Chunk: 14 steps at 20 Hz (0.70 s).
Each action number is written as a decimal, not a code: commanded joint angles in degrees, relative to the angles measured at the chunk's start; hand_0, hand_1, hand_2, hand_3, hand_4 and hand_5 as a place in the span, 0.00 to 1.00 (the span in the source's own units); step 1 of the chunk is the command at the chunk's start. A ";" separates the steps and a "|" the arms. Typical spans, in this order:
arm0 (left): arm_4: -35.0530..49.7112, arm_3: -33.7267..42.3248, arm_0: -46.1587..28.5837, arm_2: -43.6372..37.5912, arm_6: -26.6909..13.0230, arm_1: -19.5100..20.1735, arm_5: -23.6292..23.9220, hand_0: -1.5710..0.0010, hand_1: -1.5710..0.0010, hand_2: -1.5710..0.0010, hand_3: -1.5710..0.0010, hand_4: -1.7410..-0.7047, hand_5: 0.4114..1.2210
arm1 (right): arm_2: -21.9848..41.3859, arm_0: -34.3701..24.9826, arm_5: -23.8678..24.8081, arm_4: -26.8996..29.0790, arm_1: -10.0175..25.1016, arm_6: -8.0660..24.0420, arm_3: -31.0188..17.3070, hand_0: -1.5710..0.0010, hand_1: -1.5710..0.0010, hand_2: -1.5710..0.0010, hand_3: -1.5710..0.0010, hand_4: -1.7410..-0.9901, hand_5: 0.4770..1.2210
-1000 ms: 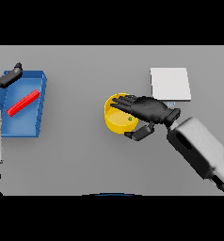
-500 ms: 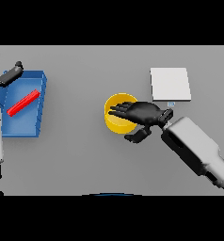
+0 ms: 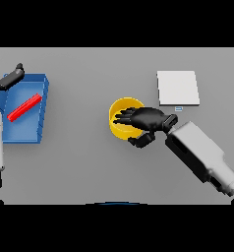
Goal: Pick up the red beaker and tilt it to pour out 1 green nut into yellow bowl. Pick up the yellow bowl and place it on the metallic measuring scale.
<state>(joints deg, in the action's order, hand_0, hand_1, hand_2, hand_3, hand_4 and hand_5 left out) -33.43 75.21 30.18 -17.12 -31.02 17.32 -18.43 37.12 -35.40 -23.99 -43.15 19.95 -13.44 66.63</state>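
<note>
You have the round yellow bowl (image 3: 120,124) sitting near the middle of the grey desk (image 3: 89,167), a little toward its right half. Your right hand (image 3: 147,119) lies across the bowl's right side: the straight fingers reach leftward over the open top, while the thumb curls down just outside the rim on the near side, so the rim sits between thumb and fingers but is not yet pinched. The white and grey right arm (image 3: 200,155) runs back from that hand toward the desk's near right corner.

Beyond the bowl and to its right, toward the far right part of the desk, you can see the flat, square, pale metallic measuring scale (image 3: 177,88), with a small display strip on its near edge. The bowl and the scale are apart, with bare desk between them.

Along the desk's left edge sits a blue rectangular tray (image 3: 39,118). Inside it lies a slim red object (image 3: 24,107), resting flat and slanted diagonally; whether this is the red beaker, you cannot tell from its shape here. No detail inside the bowl can be made out under the hand.

Your left hand (image 3: 10,78) shows at the far left corner of the tray, fingers spread and relaxed, holding nothing.
</note>
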 commanded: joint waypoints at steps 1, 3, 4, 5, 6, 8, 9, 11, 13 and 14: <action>0.21 0.24 -0.45 0.00 0.49 -0.07 -0.15 1.00 1.00 1.00 1.00 0.91 0.39 | -0.29 -0.43 -0.55 0.33 0.13 0.07 0.09 0.96 0.96 0.91 0.89 0.50 0.49; 0.22 -0.68 0.13 0.00 0.86 0.12 -0.22 1.00 1.00 1.00 1.00 0.92 0.39 | -0.16 -0.91 -1.09 0.31 0.43 -0.89 -0.27 0.79 0.84 0.82 0.79 0.41 0.63; 0.18 -0.92 0.08 -0.02 0.92 0.00 -0.01 1.00 1.00 1.00 1.00 0.92 0.39 | 0.52 -0.34 -0.80 -0.30 0.59 -0.35 0.26 0.70 0.76 0.76 0.73 0.35 0.70; 0.43 -0.15 -0.48 -0.08 0.80 -0.03 -0.35 1.00 1.00 1.00 1.00 0.91 0.40 | 0.66 -0.64 -0.84 -0.44 0.78 -0.79 0.21 0.60 0.68 0.69 0.59 0.36 0.76; 0.24 0.25 -0.30 -0.02 0.30 0.21 -0.50 1.00 1.00 1.00 1.00 0.92 0.40 | 0.63 -0.75 -0.70 -0.30 0.97 -1.66 -0.21 0.50 0.59 0.62 0.47 0.36 0.81; 0.32 0.41 -0.58 0.22 0.62 -0.56 -0.12 1.00 1.00 1.00 1.00 0.92 0.40 | 0.63 -0.69 -1.49 0.28 0.79 -0.30 0.45 0.32 0.39 0.40 0.36 0.24 0.88; 0.17 0.43 -0.16 0.18 0.11 -0.45 -0.03 1.00 1.00 1.00 1.00 0.92 0.40 | 0.82 -0.12 -1.32 0.53 1.24 -0.19 1.20 0.26 0.31 0.32 0.34 0.20 0.90; 0.14 0.32 -1.25 0.28 0.91 -0.53 -0.05 1.00 1.00 1.00 1.00 0.91 0.40 | 0.91 -0.94 -1.70 0.94 1.31 -0.89 0.53 0.16 0.20 0.20 0.31 0.13 0.94; 0.22 -0.01 -1.03 0.22 1.37 -0.48 0.11 1.00 1.00 1.00 1.00 0.92 0.39 | 0.81 -0.97 -1.84 1.02 1.92 -0.12 1.49 0.11 0.13 0.13 0.28 0.09 0.96; 0.27 0.11 -0.79 -0.11 0.95 -0.15 0.13 1.00 1.00 1.00 1.00 0.92 0.39 | 0.71 -0.81 -2.20 1.22 2.01 1.02 1.78 0.08 0.10 0.10 0.27 0.08 0.97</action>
<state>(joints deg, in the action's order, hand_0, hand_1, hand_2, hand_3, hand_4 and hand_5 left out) -33.18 75.32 29.40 -17.23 -30.09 17.20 -18.28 37.84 -36.20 -26.20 -41.91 21.96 -12.40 68.40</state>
